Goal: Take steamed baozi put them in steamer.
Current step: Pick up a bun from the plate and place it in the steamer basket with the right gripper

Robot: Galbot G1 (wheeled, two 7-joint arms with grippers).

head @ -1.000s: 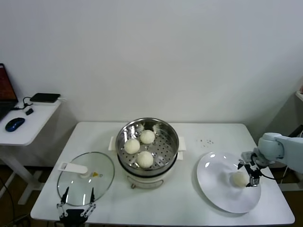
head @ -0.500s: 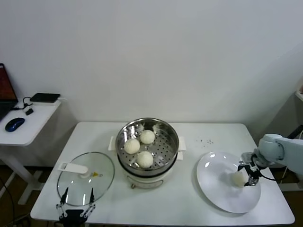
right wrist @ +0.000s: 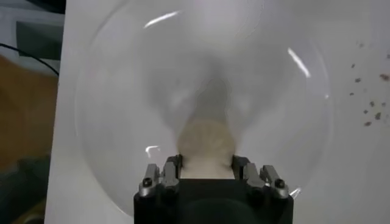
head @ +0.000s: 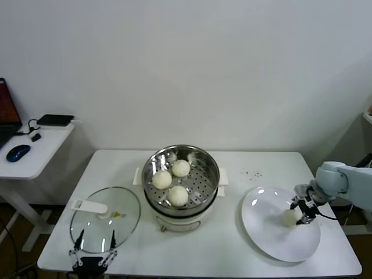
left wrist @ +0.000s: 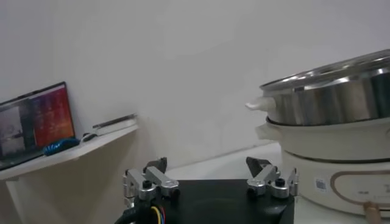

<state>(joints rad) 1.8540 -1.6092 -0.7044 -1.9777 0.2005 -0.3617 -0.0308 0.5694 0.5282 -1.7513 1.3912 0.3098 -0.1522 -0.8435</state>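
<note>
Right hand (head: 301, 214): closed snugly on the last small round off-white steamed bun (head: 289, 218), over the flat round white plate (head: 264, 235) at the right end of the surface; in the right wrist view the fingers (right wrist: 163, 178) sit against either side of the bun (right wrist: 207, 147), which looks to be just at or barely off the plate (right wrist: 116, 91).
Left hand (left wrist: 210, 182): parked well above the front left edge of the surface, fingers spread apart, holding nothing.
Steamer: the round shiny stainless-steel basket with a perforated floor (head: 204, 174), on its cream-white cooker base, stands mid-surface, well apart from the plate.
Buns already in: three smooth off-white buns (head: 174, 179) lie in the basket, leaving bare floor on its right side.
Step in hand: securing the fourth bun for the carry, by my judgement.
Doing it well: squeeze gently, since soft dough dents; lift straight up, clear the steel rim on the way over, and set down in the open right part.
Glass lid: a round clear lid with a white handle (head: 105, 217) lies left of the steamer.
Surface: white rectangular tabletop (head: 232, 250), a few dark specks near the plate.
Room: plain white wall; a side desk at far left with a blue mouse (head: 18, 152) and a laptop edge.
</note>
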